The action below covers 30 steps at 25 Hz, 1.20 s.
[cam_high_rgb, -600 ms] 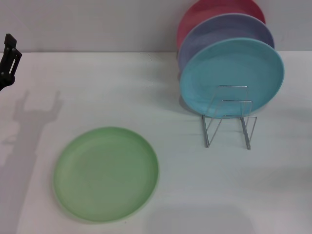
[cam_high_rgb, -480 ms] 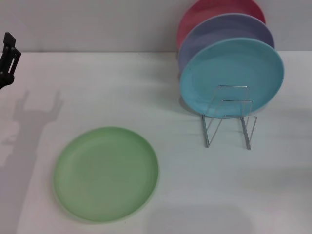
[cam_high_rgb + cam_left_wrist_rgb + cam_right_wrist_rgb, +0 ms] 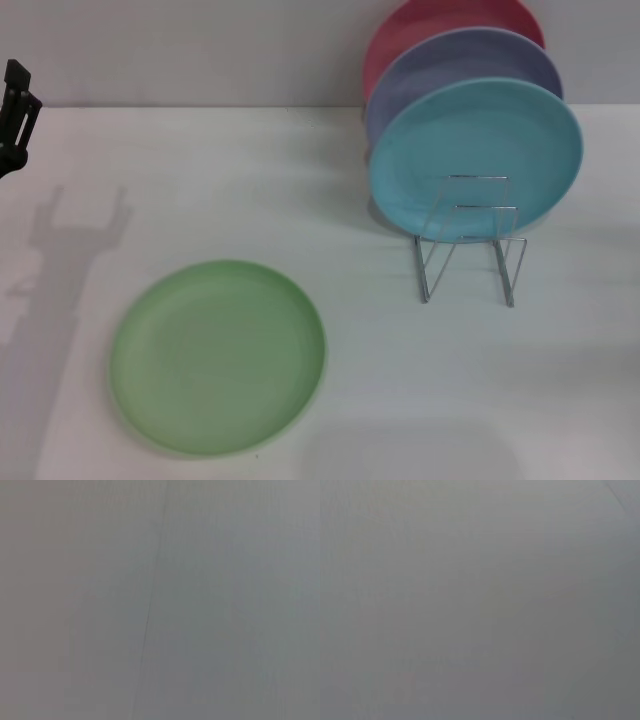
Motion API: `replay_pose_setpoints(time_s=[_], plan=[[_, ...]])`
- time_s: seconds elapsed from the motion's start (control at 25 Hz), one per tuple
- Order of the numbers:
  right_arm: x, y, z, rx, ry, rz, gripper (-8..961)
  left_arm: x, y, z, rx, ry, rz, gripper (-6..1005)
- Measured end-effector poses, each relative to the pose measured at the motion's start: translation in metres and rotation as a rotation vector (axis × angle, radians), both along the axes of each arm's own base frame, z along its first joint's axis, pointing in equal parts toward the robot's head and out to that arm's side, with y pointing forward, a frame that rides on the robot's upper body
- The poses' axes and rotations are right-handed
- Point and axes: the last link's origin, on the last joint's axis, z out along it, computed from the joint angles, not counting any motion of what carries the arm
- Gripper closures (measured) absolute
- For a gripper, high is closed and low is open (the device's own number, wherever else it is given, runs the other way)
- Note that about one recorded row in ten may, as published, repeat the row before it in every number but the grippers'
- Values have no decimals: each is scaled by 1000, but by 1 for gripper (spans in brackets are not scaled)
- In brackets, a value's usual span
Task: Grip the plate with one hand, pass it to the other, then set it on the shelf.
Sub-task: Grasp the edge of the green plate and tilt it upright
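Note:
The pale green plate (image 3: 217, 356) lies flat on the white table (image 3: 250, 180) at the front left. My left gripper (image 3: 16, 112) shows only as a black part at the far left edge, well behind and left of the plate and touching nothing. Its shadow on the table shows two prongs standing apart. The silver wire shelf (image 3: 470, 240) stands at the right and holds a light blue plate (image 3: 476, 158), a lilac plate (image 3: 450, 70) and a red plate (image 3: 420, 25) upright. Its front loops are free. My right gripper is out of view. Both wrist views show only plain grey.
A grey wall (image 3: 200, 50) runs behind the table. The rack with its upright plates stands tall at the back right. Bare tabletop lies between the green plate and the rack.
My left gripper has drifted slightly left and up at the picture's edge, and its shadow shifted with it. The plates and rack have not moved.

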Motion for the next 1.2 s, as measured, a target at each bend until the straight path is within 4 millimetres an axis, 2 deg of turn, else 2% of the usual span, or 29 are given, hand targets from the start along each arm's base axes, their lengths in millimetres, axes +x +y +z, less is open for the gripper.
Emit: replay_pose_setpoints(time_s=[0.24, 0.48, 0.76, 0.96, 1.0, 1.04, 1.2], plan=[[0, -1, 1, 3, -4, 0, 313, 0, 9, 3, -46, -49, 34, 155], [2, -4, 2, 6, -8, -5, 314, 0, 35, 24, -204, -91, 139, 155], [3, -4, 2, 7, -8, -6, 314, 27, 45, 49, -298, -61, 221, 156], [2, -3, 3, 8, -8, -4, 313, 51, 42, 69, -378, -1, 338, 157], [2, -2, 3, 6, -8, -4, 313, 62, 40, 75, -408, 38, 368, 157], [2, -2, 3, 6, -8, -4, 313, 62, 40, 75, -408, 38, 368, 157], [1, -1, 3, 5, -6, -3, 313, 83, 34, 84, -507, 136, 452, 157]])
